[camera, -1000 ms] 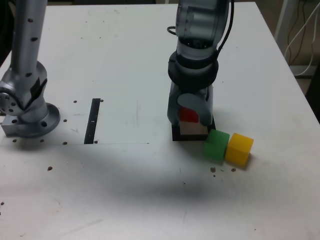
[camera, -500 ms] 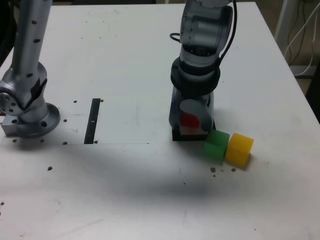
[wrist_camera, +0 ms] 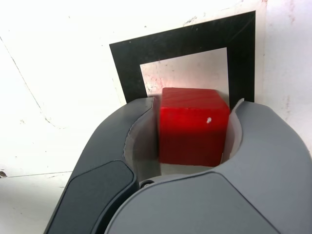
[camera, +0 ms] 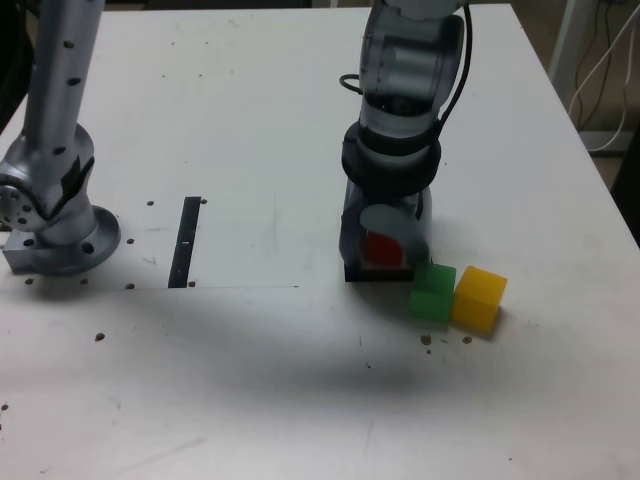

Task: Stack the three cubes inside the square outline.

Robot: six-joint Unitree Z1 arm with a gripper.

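Hand (wrist_camera: 192, 109) jaws stand slightly parted around the red cube (wrist_camera: 192, 126), inside the square outline (wrist_camera: 185, 41).

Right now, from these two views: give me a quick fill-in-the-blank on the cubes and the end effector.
1. The cube between the end effector jaws is ____.
2. That cube sits over the white centre of the black ____ outline.
3. In the exterior view, the green cube sits directly beside the ____ cube.
4. The black strip lies toward the exterior view's ____ of the outline.

Missing words: red; square; yellow; left
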